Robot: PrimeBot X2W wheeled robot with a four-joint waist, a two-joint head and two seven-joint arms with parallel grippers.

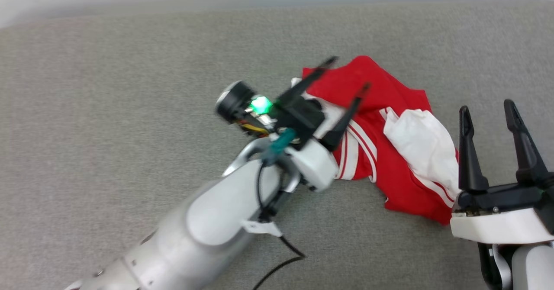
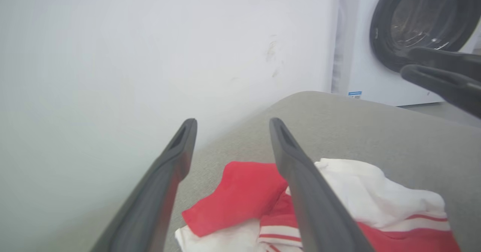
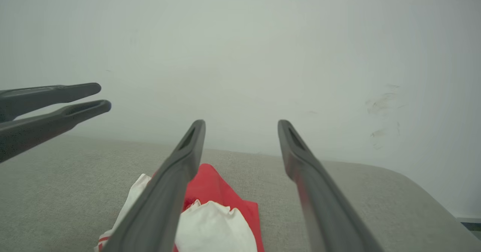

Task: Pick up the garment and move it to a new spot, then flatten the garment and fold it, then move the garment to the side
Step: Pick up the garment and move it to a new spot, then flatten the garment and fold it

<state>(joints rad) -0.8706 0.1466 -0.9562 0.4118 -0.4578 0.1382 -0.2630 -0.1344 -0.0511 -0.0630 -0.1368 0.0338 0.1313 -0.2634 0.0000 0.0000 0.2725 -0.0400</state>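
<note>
Crumpled on the grey padded surface (image 1: 130,86): a red-and-white jersey (image 1: 389,160), running upper left to lower right in the head view. Poised over its upper-left end with the left end effector (image 1: 348,73), spread wide, gripping nothing. Parked just beside its lower-right end with the right end effector (image 1: 487,105), equally wide, empty. Likely nearer from the left. No lettering readable on the cloth; washing machine (image 2: 360,56) label (image 2: 354,93) too small to read.

The garment (image 1: 389,95) is soft matt cloth, on a grey surface (image 1: 130,108) of coarse woven fabric. The left gripper (image 1: 348,72) and right gripper (image 1: 486,106) have smooth, dull dark fingers, plastic by the look; the left forearm (image 1: 216,212), lower left, is a glossy pale shell.
</note>
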